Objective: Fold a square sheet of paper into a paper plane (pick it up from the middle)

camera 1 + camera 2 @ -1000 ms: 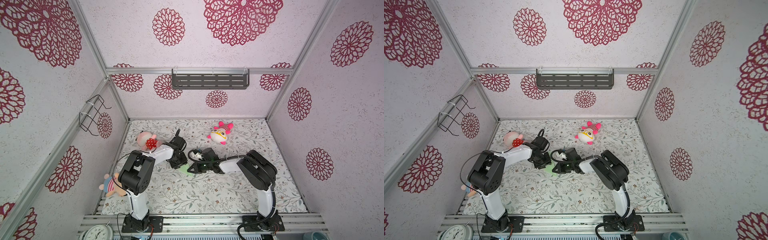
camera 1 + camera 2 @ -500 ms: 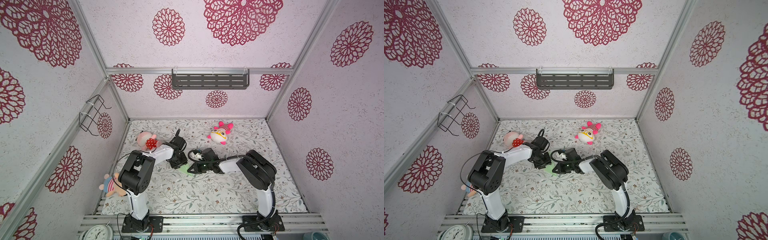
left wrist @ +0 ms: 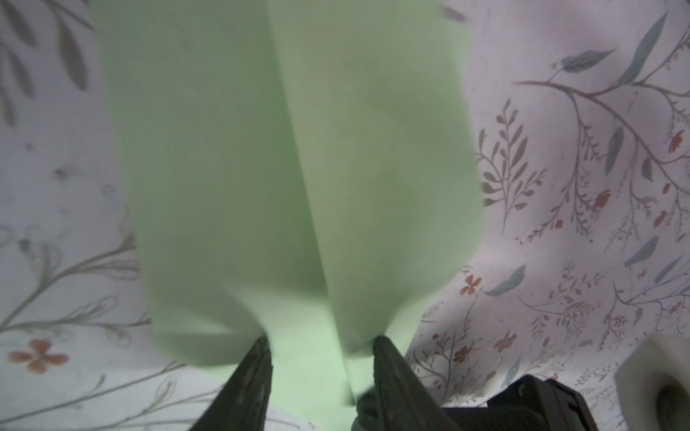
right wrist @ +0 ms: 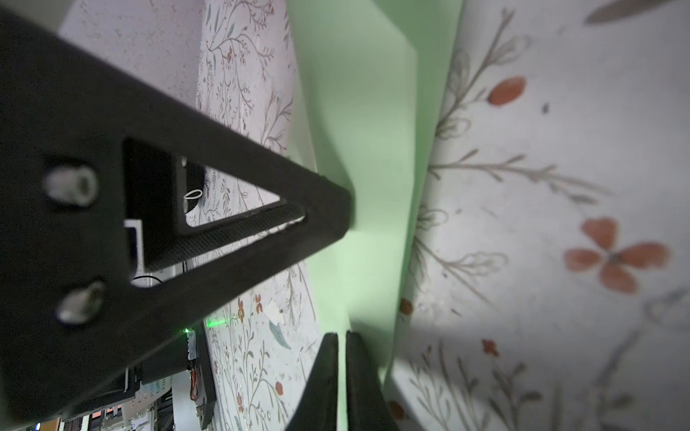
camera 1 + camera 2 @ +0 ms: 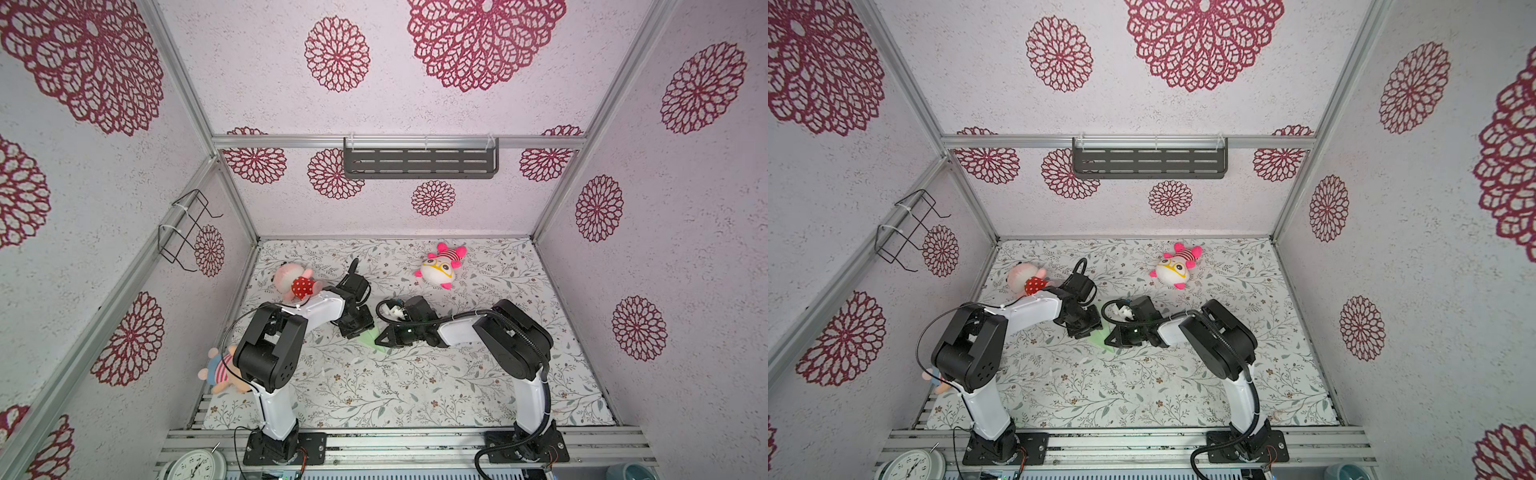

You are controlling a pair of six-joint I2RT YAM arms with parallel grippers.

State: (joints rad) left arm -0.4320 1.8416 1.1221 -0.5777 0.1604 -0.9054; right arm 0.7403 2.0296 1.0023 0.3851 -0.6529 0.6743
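The square sheet of paper lies folded as a narrow pale mint-green paper plane (image 5: 371, 340) (image 5: 1098, 337) mid-table, between both grippers. In the left wrist view the paper plane (image 3: 298, 149) runs away from me with a long centre crease. My left gripper (image 3: 321, 343) (image 5: 362, 331) is open, its two fingertips set down astride the crease at the near end. My right gripper (image 4: 341, 345) (image 5: 379, 343) is shut on a thin edge of the paper plane (image 4: 366, 130), with green showing in the slit between its jaws. One left finger (image 4: 261, 224) looms beside it.
A pink doll in a red dress (image 5: 293, 282) lies behind the left arm. A white and pink plush with yellow glasses (image 5: 440, 270) sits at the back. A striped plush (image 5: 220, 370) lies at the left edge. A clock (image 5: 195, 467) stands on the front rail.
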